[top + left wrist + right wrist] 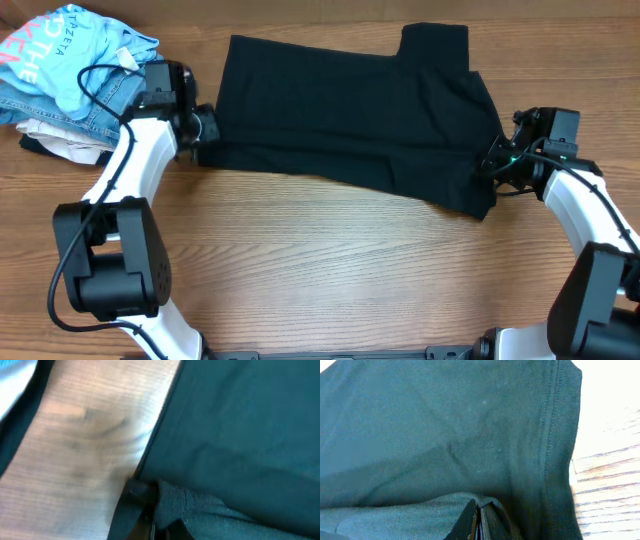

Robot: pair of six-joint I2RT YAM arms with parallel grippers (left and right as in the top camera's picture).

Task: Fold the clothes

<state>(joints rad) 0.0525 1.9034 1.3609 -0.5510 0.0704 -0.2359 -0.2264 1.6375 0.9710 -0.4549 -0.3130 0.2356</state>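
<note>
2 clamped | left pincer (149, 497) + right pincer (480, 512) | black shirt (350, 110) (opposite ends)

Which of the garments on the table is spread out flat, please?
The black garment, laid open at centre; the light blue shirt and denim jeans sit bunched in a heap at far left.

Black garment (350, 110): plain dark cloth, probably a T-shirt, spread mostly flat across the upper middle of the overhead view, with a square flap sticking up at its top right.
Its ends: the left edge and the lower right corner are each gathered into a small raised fold.
Pile of clothes (65, 90): far upper left, crumpled and unfolded, with a light blue printed tee (70, 40) on top.
</note>
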